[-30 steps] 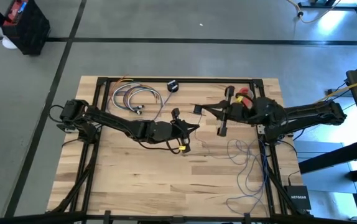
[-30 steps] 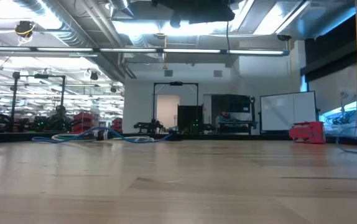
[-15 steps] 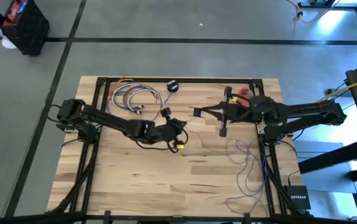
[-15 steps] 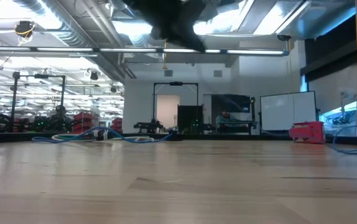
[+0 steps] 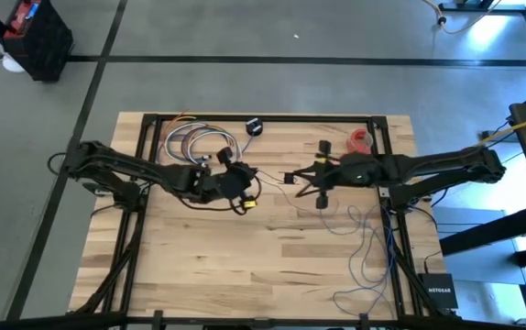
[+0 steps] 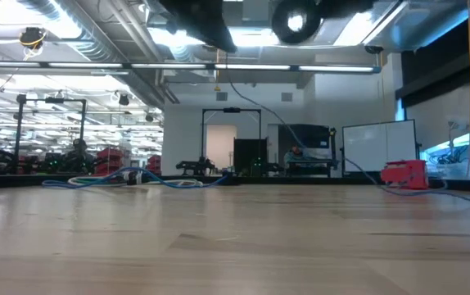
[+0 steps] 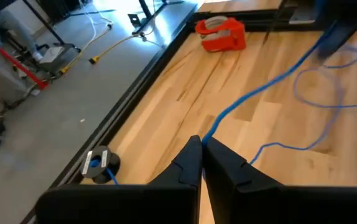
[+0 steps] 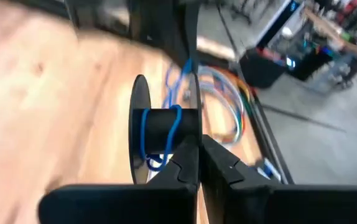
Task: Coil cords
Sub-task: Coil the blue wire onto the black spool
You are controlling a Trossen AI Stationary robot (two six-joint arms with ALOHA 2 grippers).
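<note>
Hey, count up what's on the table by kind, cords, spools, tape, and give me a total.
Loose blue cord: 1
Bundle of coiled cables: 1
Black spool: 1
Red tape dispenser: 1
Small black puck: 1
Total: 5

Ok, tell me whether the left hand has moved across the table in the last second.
Yes. In the high view the left hand has shifted toward the picture's left and the table's far edge, nearer the bundle of coloured cables lying there.
</note>
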